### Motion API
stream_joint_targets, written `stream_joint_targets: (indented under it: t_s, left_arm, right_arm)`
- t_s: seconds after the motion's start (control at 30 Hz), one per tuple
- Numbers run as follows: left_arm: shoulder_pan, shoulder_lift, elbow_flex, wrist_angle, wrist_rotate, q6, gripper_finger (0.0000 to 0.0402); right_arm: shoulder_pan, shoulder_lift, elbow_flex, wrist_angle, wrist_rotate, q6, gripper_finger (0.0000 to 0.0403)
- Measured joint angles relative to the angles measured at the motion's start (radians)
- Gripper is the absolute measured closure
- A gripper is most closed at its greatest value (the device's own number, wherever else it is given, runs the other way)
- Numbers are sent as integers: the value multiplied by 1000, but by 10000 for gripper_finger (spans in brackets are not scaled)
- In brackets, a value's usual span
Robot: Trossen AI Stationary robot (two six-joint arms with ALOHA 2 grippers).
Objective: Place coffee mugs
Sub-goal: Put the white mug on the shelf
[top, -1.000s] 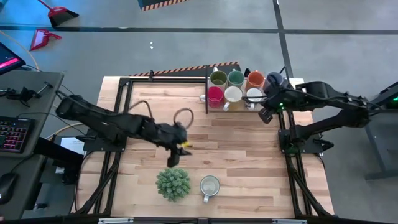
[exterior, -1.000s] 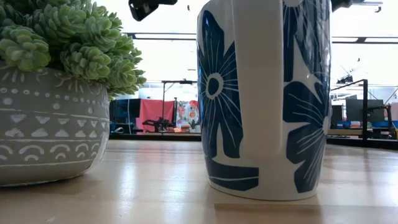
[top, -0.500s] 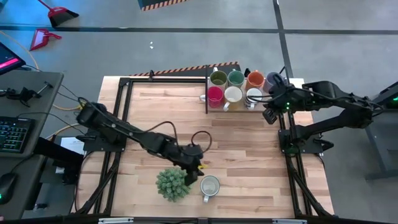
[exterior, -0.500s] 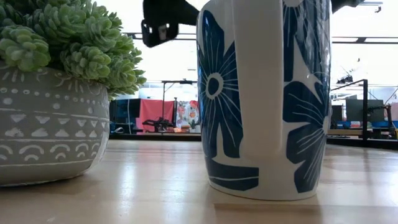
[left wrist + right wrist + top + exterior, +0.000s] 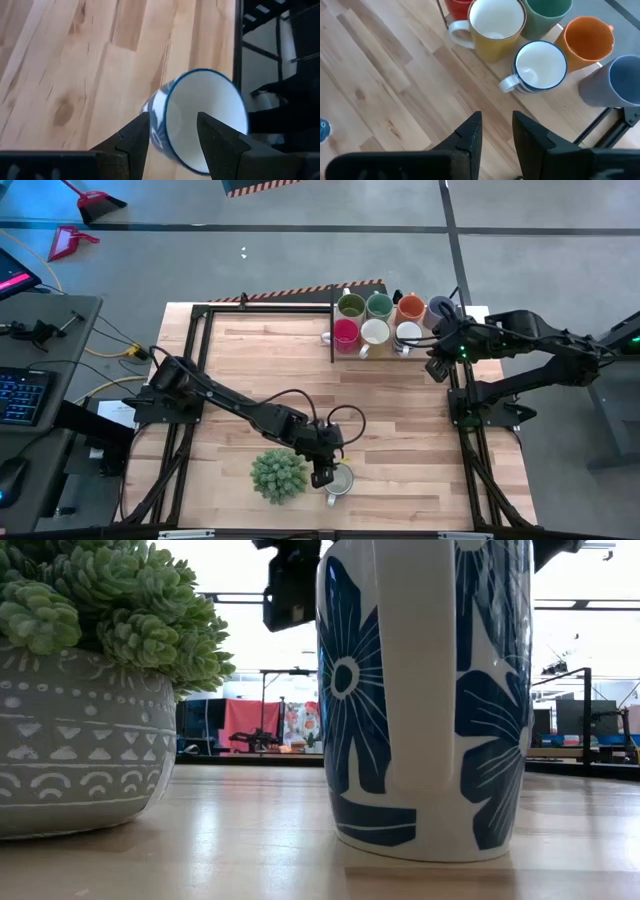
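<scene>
Standing white mug (image 5: 425, 690), blue floral print

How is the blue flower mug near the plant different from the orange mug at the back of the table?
The flower mug is white with blue petals; the orange mug is one plain colour. The flower mug stands alone by the plant, with the left gripper open over it; the orange mug sits packed among other mugs, near the right gripper. Both stand upright, mouths up.

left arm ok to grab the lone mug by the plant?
Probably yes. The left gripper is right at the mug, fingers open around its rim; the plant sits clear alongside.
</scene>
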Motion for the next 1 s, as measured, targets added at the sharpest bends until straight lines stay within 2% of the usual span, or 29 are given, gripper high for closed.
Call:
stream_joint_targets:
  t_s: [0.43,0.8,1.0]
  left_arm:
    - [-4,34,-2,-35,-1,-19,250]
    - [-10,79,-1,23,10,-26,250]
    - [6,79,-1,63,11,38,280]
  right_arm:
    - [0,-16,0,-12,9,-29,318]
    - [0,-24,0,-15,9,-29,318]
    - [0,-25,0,-18,9,-29,318]
